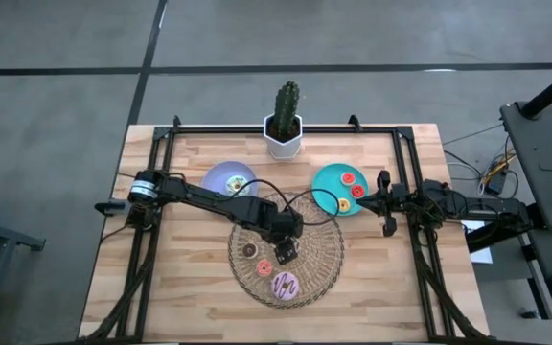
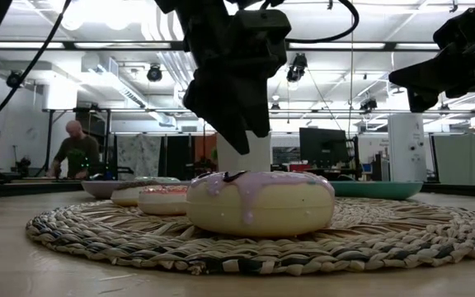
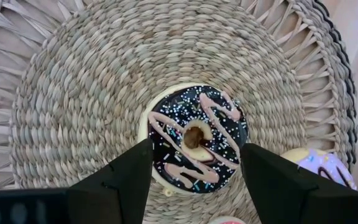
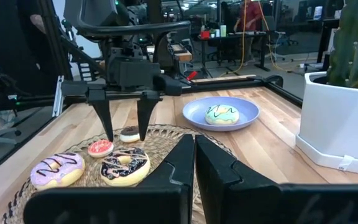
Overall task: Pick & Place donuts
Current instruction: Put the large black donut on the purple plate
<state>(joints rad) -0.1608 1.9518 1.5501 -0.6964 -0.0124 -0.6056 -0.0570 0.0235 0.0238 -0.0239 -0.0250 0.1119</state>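
Note:
My left gripper point(image 1: 287, 253) hangs open over the wicker mat point(image 1: 319, 251), its fingers point(image 3: 129, 171) standing on either side of the brown-iced donut point(image 3: 194, 137) without touching it. That donut point(image 4: 124, 166) lies flat on the mat. So do the pink donut point(image 1: 286, 284), the tiny red donut point(image 1: 264, 267) and the tiny dark brown one point(image 1: 249, 250). A white-green donut point(image 4: 221, 114) rests on the lavender plate point(image 1: 220, 174). Red, orange and yellow tiny donuts lie on the teal plate point(image 1: 326, 180). My right gripper point(image 4: 194, 140) is shut and waits in the air beside the teal plate.
A cactus in a white pot point(image 1: 284, 125) stands at the table's far edge between the plates. A black frame rail point(image 1: 286, 128) runs around the table top. Bare wood lies on the near side of the mat. A person point(image 2: 74, 148) is far back in the room.

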